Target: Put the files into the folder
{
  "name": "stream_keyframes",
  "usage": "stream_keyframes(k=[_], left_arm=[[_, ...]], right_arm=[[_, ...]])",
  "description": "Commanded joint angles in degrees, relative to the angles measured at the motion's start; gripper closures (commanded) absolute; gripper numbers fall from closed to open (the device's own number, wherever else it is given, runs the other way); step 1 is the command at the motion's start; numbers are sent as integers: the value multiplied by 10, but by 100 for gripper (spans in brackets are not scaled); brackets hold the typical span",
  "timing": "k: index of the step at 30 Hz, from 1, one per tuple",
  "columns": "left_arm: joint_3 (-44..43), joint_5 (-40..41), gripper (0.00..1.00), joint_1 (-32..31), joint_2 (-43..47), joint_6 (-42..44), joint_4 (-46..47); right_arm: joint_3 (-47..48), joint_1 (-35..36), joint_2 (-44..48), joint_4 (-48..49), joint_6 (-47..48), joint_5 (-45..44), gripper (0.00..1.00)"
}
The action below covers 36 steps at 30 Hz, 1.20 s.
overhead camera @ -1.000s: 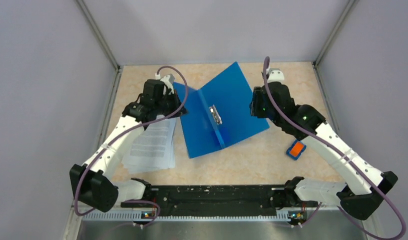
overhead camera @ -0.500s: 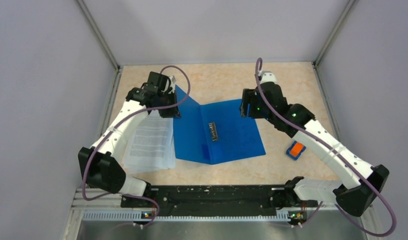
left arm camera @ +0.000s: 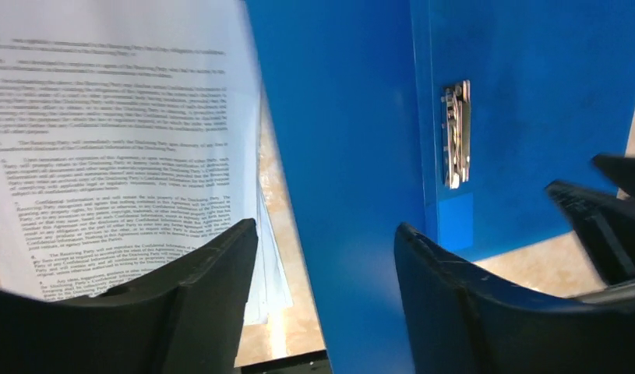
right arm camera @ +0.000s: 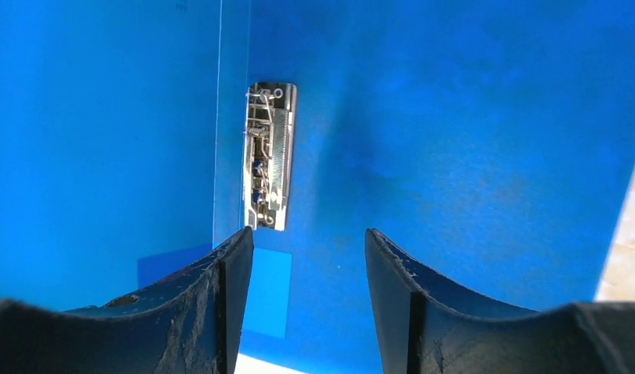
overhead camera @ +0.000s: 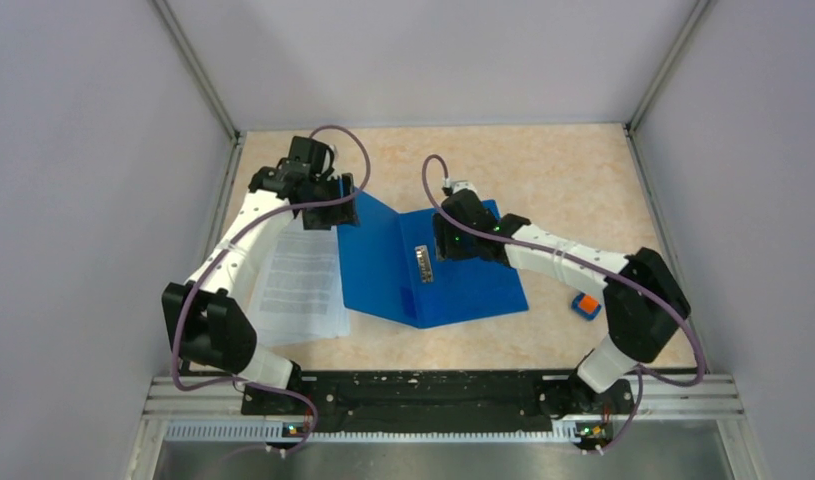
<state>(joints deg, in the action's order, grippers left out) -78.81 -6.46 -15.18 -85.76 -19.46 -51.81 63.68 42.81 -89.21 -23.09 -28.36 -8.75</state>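
Right gripper (right arm camera: pixel 308 234) is now hovering over the folder (overhead camera: pixel 463 275), having swung in from its far-right edge to the metal clip (overhead camera: pixel 423 265). Folder is also lying squarer to the near edge than it was a second ago.

Risks:
- Left cover (overhead camera: pixel 368 235) is standing tilted up between the left gripper (left arm camera: pixel 326 230) fingers. Those jaws are gaping wide; the cover seems to be leaning on one finger, not pinched. If the arm shifts, the cover is likely dropping shut over the clip or flopping left onto the files (overhead camera: pixel 301 285).
- Right jaws are parted too, gripping nothing, straddling bare blue just right of the clip. Pressing down off-centre is probably going to skate the folder across the table (overhead camera: pixel 543 180).
- Cannot tell whether the clip is sprung open.

Files are sitting on the table just left of the folder, none inside yet.
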Motion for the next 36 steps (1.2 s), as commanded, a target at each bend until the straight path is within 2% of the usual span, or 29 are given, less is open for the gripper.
stream_keyframes(k=[1, 5, 8, 12, 18, 21, 25, 30, 36], left_arm=[[-61, 54, 26, 15, 11, 12, -11], [-97, 59, 21, 16, 24, 13, -9], [-126, 52, 21, 16, 37, 8, -4], [-175, -6, 23, 14, 41, -23, 7], [-156, -80, 25, -12, 36, -110, 68], [-100, -82, 28, -21, 41, -178, 115], [-22, -45, 30, -25, 59, -237, 162], [45, -9, 33, -25, 65, -244, 179], [90, 9, 36, -23, 44, -224, 168]], right_arm=[[37, 25, -35, 60, -2, -35, 45], [48, 46, -68, 65, 6, -54, 42], [53, 66, -89, 64, 15, -74, 35], [48, 88, -113, 76, 22, -85, 19], [49, 100, -157, 80, 19, -88, 10], [52, 102, -174, 71, 9, -101, 8], [34, 102, -171, 82, -10, -105, 7], [3, 101, -143, 117, -34, -91, 8], [-26, 88, -116, 150, -56, -61, 17]])
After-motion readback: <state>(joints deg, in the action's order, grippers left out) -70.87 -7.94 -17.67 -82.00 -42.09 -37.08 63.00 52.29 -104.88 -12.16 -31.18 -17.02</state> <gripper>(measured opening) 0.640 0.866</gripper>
